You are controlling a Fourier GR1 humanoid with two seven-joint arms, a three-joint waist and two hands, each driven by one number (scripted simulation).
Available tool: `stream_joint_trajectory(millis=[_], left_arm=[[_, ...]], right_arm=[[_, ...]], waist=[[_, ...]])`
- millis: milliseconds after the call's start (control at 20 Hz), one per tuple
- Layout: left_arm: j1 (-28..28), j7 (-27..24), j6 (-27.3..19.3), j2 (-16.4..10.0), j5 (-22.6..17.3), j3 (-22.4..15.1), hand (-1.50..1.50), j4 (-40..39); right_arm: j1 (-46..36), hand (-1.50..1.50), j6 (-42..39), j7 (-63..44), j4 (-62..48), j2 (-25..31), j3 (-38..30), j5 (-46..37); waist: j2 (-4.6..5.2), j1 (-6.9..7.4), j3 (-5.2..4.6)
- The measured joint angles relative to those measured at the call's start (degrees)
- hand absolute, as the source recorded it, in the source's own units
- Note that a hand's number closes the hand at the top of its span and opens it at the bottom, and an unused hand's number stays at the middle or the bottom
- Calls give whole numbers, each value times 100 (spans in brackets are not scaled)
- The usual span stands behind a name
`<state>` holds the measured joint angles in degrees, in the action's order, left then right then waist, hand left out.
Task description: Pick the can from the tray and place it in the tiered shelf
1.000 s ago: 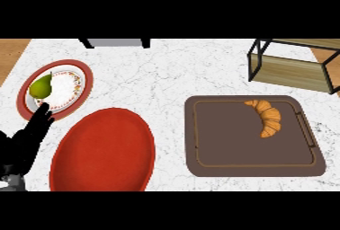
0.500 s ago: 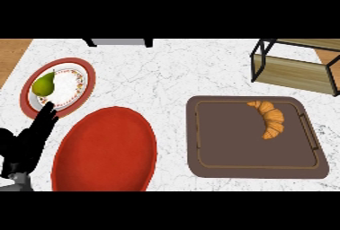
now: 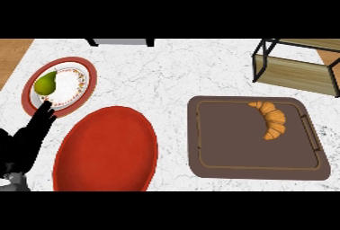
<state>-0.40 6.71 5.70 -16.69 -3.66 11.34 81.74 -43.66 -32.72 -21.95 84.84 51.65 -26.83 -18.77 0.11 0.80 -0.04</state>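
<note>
Hardly anything has shifted in the last second: the left hand [image 3: 23, 141] sits at the lower left edge of my view almost exactly where it was, and everything on the counter [image 3: 166, 72] lies as before. That hand is spread, its black fingers [image 3: 41, 117] stretched out straight and pointing up the view, curled round nothing and carrying nothing. The longest fingertip overlaps the near rim of the red-rimmed plate [image 3: 91, 78], just below the pear [image 3: 45, 84] that lies on the plate's white centre. I cannot tell from this steep angle whether the fingertip rests on the rim or hangs just above it. Just beside the hand, to its right, lies a large plain red plate [image 3: 106, 150], between the hand and the tray and close to the pear plate's lower edge. The brown tray [image 3: 239, 143] sits well apart on the right half of the counter. A croissant [image 3: 271, 119] lies on the tray near its upper right corner, curved and close to the right-hand rim. The can of the task shows nowhere in my view, on the tray or elsewhere, so I cannot say where it is. The tiered shelf [image 3: 299, 75], a black frame with a wooden board, stands at the upper right corner beyond the tray and apart from it.
</note>
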Motion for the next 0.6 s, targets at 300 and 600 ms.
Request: stream_joint_trajectory(millis=[300,600], left_arm=[[-166,-7,-35,64,76,-16,0,-111],[29,-27,-28,138,141,-58,0,64]], right_arm=[[-368,150,651,478,-906,43,545,-678],[-755,150,1270,1016,-1989,-1,940,-1278]], waist=[[12,15,0],[13,37,2]])
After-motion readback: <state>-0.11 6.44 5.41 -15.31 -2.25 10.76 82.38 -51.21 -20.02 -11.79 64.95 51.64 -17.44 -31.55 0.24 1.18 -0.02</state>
